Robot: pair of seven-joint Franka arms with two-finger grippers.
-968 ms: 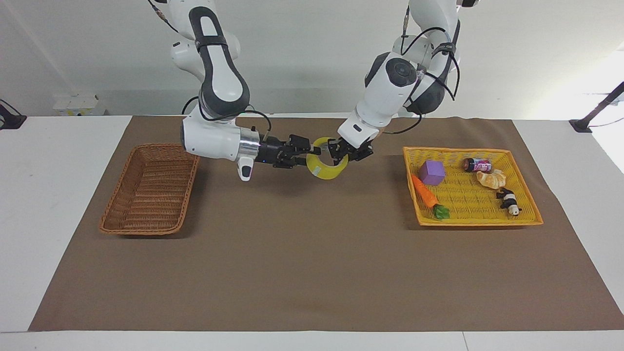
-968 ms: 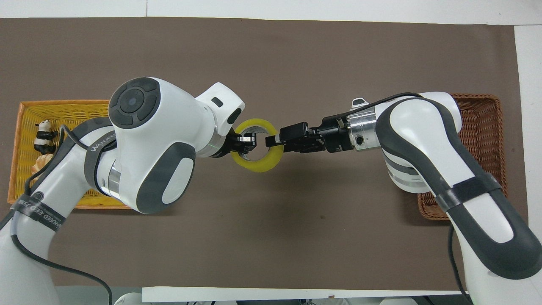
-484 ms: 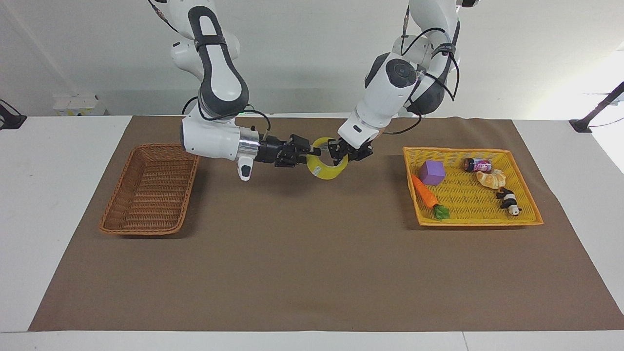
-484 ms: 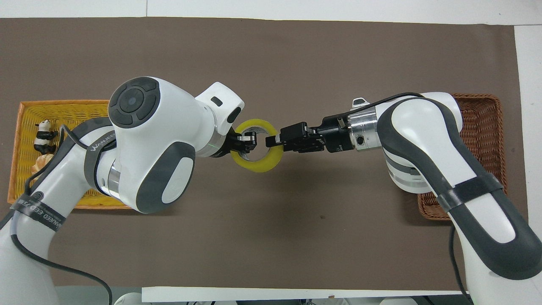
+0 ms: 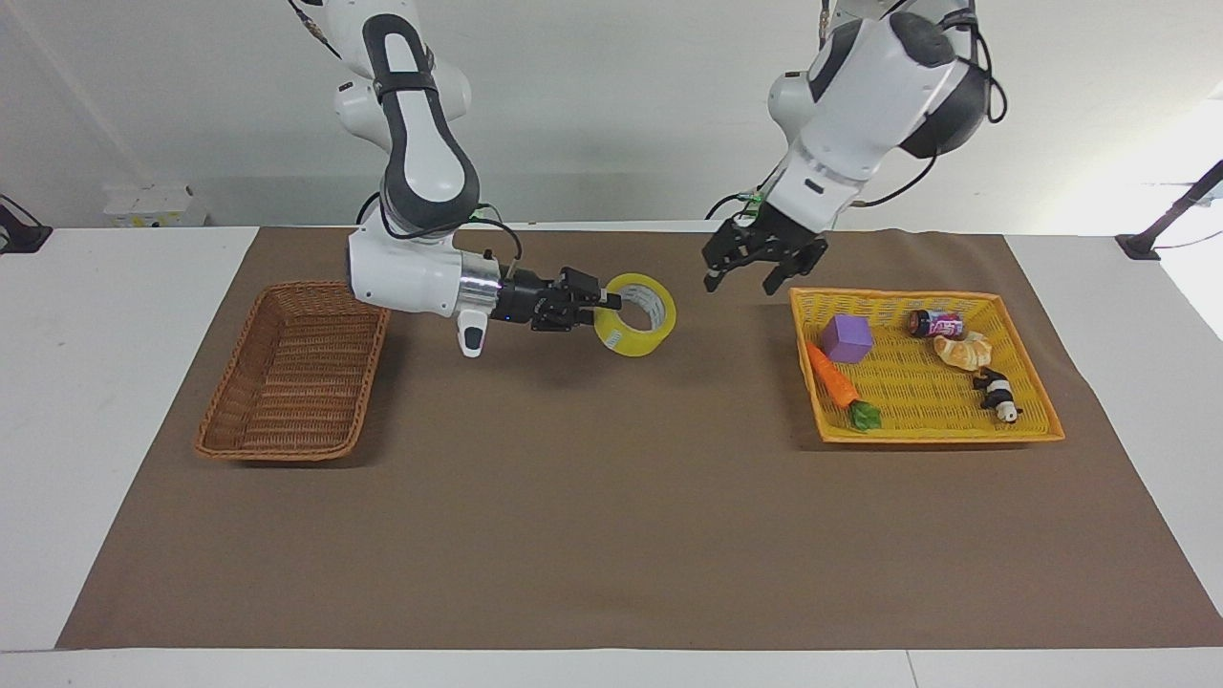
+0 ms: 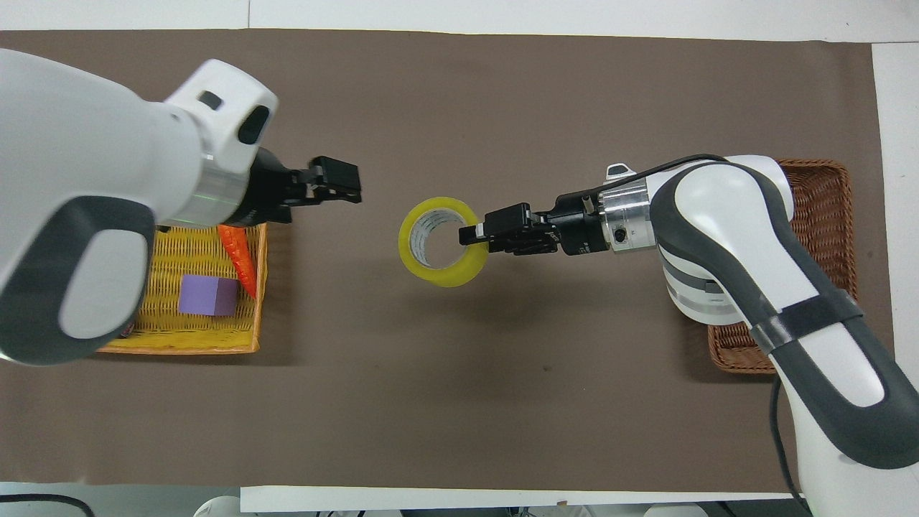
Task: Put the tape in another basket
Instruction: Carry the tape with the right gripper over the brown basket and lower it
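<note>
Tape: wide roll of translucent yellow packing tape [image 5: 635, 328], airborne over the worktop's [image 5: 611, 535] middle, pinched by its wall in the right tool [image 5: 604, 304].
Left tool: left tool [image 5: 755, 269] spread open and empty, above the flat orange plastic-weave basket's [image 5: 1037, 438] corner.
Remaining: carry to the brown woven wicker basket [image 5: 225, 435] at the right arm's end; release not yet done.
Room: bare brown mat [image 5: 611, 592] between.

One tape [image 5: 636, 327]; two baskets; one purple cube [image 5: 847, 338]; one carrot [image 5: 839, 386]; one panda [image 5: 997, 394]; two end effectors.
</note>
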